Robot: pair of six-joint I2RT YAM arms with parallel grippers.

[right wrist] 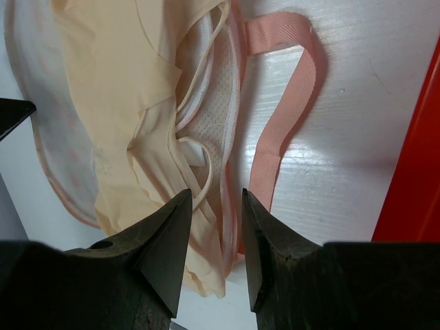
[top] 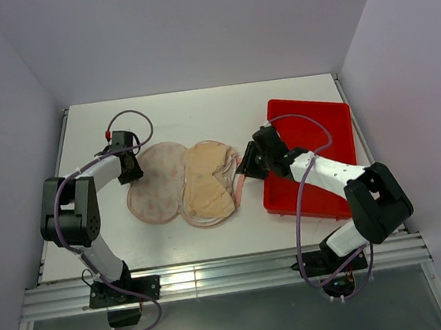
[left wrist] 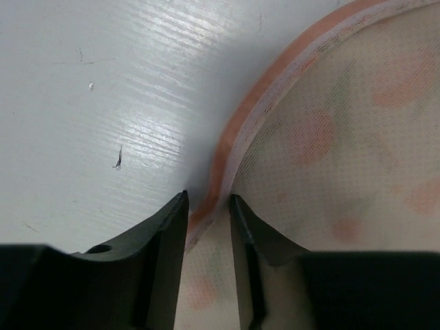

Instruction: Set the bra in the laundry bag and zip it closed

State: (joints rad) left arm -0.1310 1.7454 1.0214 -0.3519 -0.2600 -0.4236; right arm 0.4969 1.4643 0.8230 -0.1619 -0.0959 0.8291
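The bench carries the laundry bag lying open, the red tray to its right, the bra on its right lobe, the left gripper with fingers closing astride its left rim, and the right gripper with fingers part open above its right rim.

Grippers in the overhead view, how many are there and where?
2: the left gripper is closing on the laundry bag at its left rim; the right gripper hovers above its right rim, beside the red tray.

Open table beyond laundry bag, red tray crowding right side, walls close around.
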